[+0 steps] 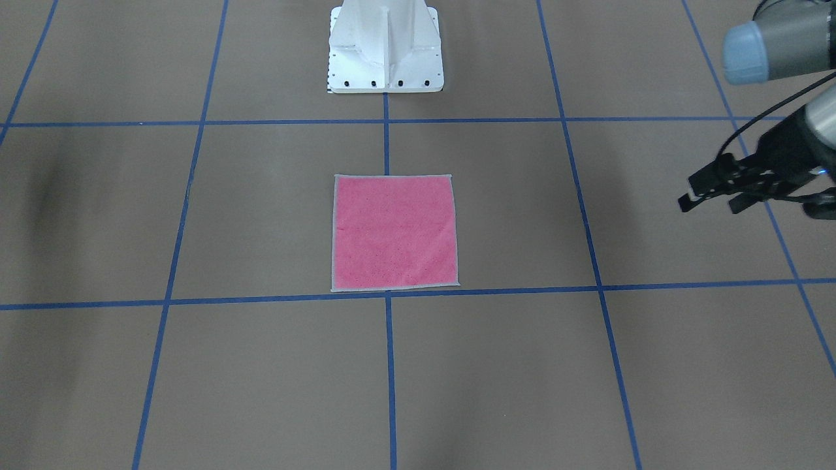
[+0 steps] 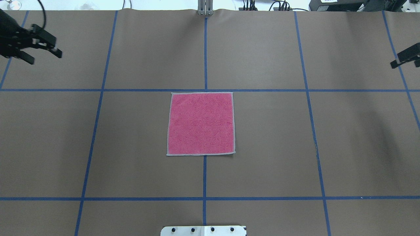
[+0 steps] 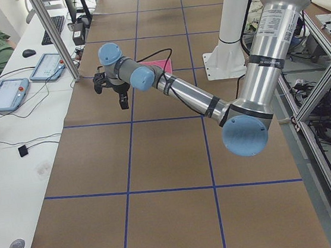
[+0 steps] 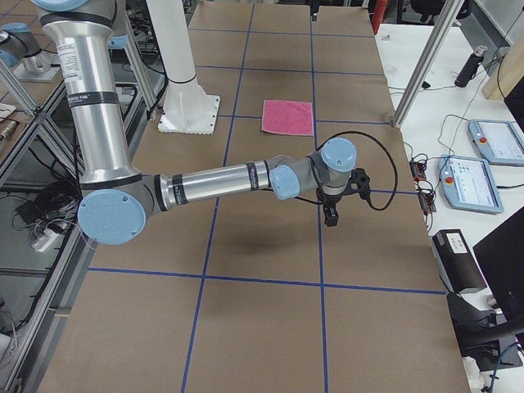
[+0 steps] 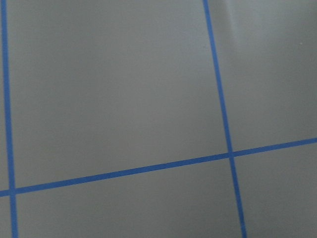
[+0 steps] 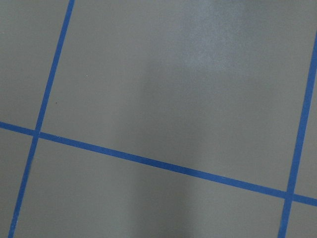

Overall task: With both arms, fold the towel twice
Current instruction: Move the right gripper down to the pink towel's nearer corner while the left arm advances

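Brown paper covers the desk (image 2: 279,137), crossed by blue tape lines (image 2: 98,90). The left gripper (image 2: 43,55) hangs above the desk's far left corner, its two fingers spread wide. The right gripper (image 2: 403,59) hangs by the far right corner, cut off at the overhead view's edge, and its fingers are spread wide too. Well apart from both, the towel (image 2: 200,124) lies flat and unfolded at the desk's middle. It is pink face up, astride the centre tape line.
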`<state>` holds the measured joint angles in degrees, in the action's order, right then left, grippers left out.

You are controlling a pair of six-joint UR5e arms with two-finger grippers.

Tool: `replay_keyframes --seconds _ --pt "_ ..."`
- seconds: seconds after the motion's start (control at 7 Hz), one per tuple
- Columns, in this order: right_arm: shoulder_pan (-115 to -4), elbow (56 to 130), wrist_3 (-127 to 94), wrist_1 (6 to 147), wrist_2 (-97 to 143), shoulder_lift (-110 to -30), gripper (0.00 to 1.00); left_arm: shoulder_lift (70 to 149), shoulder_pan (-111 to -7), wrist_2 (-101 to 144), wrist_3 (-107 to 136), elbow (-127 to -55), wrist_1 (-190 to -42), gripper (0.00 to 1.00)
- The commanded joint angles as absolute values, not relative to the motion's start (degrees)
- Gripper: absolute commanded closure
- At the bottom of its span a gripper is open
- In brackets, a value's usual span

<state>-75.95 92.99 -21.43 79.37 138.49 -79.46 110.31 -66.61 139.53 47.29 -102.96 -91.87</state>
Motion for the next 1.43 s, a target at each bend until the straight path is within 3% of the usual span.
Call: replay_keyframes --seconds 0.0,0.43,1.0,1.29 --pt "-62.3 94.7 -43.3 77.2 131.0 -72.9 0.0 115.9 -56.9 132.6 62.7 -103.3 -91.9 0.0" --pt "-49.1 95.7 -66.3 67.6 127.2 -67.2 0.0 116.2 -50.2 127.1 73.1 -102.7 -99.0 0.0" --pt "-36.4 97.2 -93.5 67.7 122.1 -61.1 0.04 115.9 -47.7 124.1 76.1 -102.4 -100.8 0.0" --pt "-31.0 96.2 -95.5 67.8 116.1 -60.6 0.04 115.8 -47.7 124.1 76.2 -102.4 -100.8 0.0"
